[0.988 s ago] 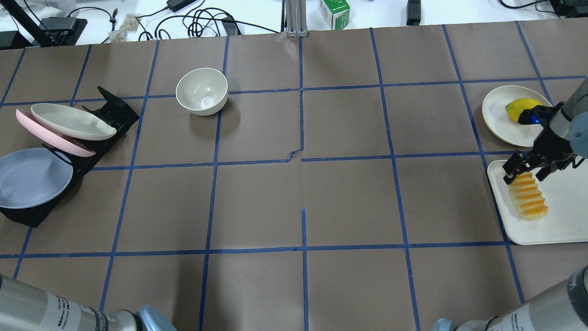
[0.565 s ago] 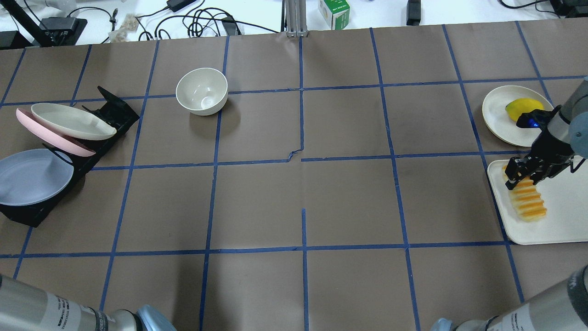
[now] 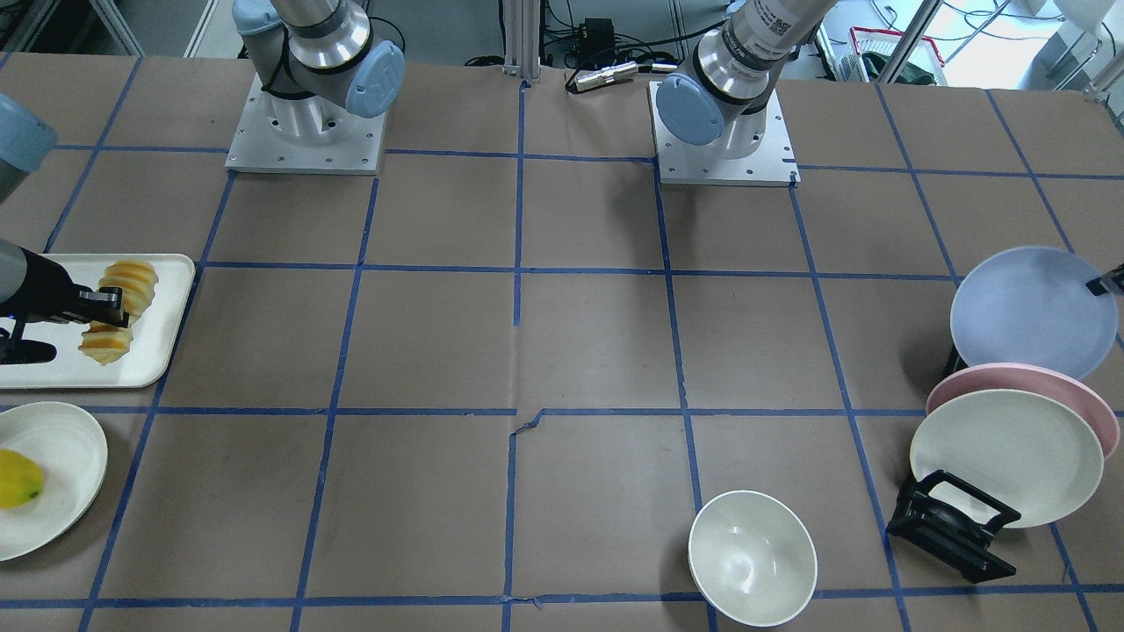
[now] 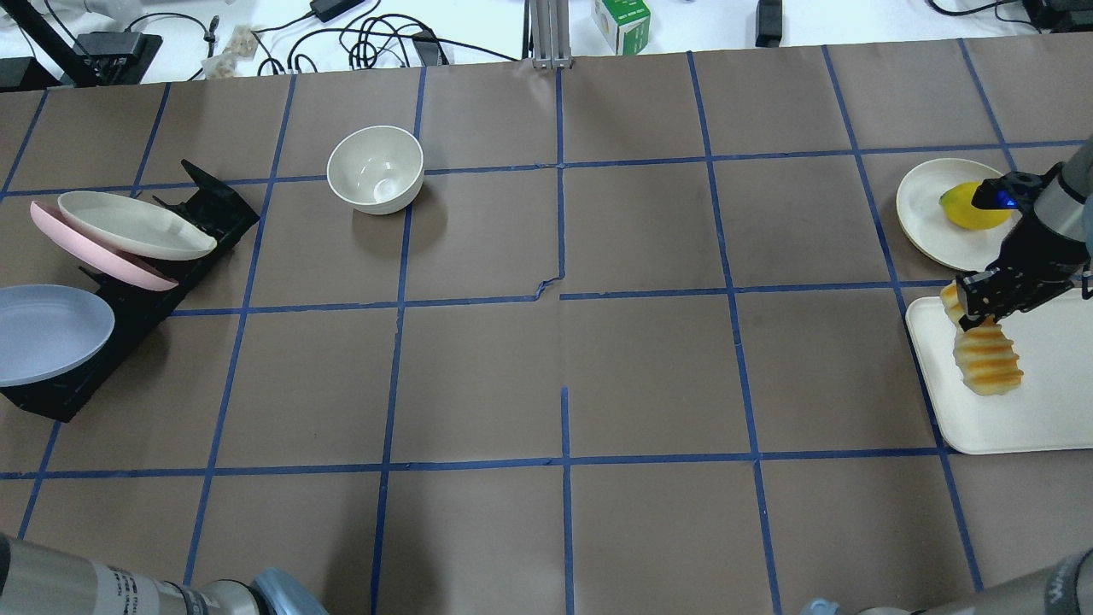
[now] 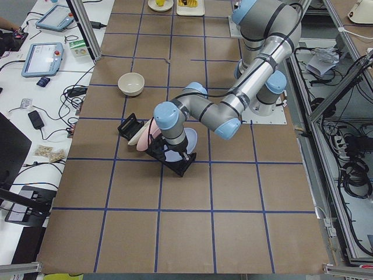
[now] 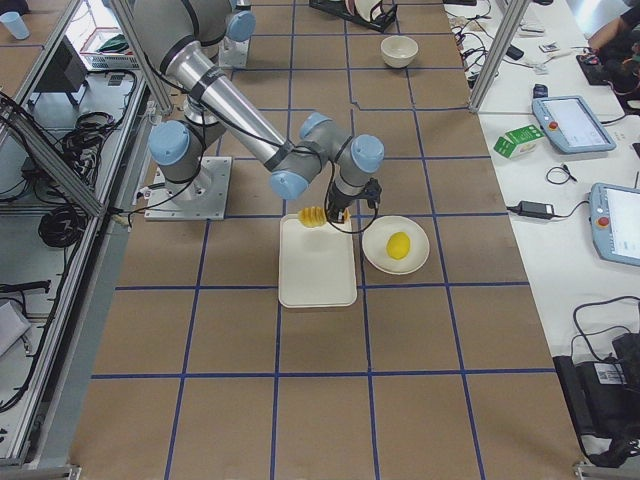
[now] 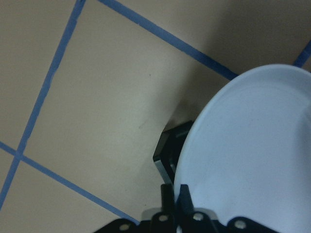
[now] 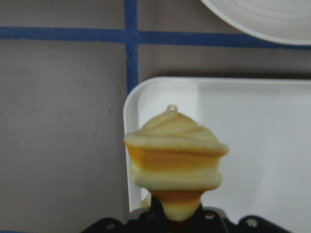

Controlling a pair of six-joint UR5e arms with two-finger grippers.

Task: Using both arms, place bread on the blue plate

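Observation:
The bread (image 4: 989,363) hangs tilted from my right gripper (image 4: 982,309), which is still tightening around its middle above the white tray (image 4: 1050,410). The right wrist view shows the loaf (image 8: 175,155) end-on, clear of the tray. The blue plate (image 4: 47,333) leans at the near end of the black rack (image 4: 171,273). My left gripper (image 7: 176,194) is shut on the blue plate's rim (image 7: 252,160). In the front-facing view only its tip (image 3: 1105,283) shows at the plate's edge (image 3: 1032,312).
A cream plate (image 4: 922,213) with a yellow lemon (image 4: 969,205) lies just beyond the tray. A pink plate (image 4: 94,248) and a cream-white plate (image 4: 128,224) lean in the rack. A white bowl (image 4: 376,169) stands at the far middle-left.
My right gripper closed around the bread's middle and raised it off the tray, so the loaf now hangs tilted. The blue plate shifted left and lifted in the rack.

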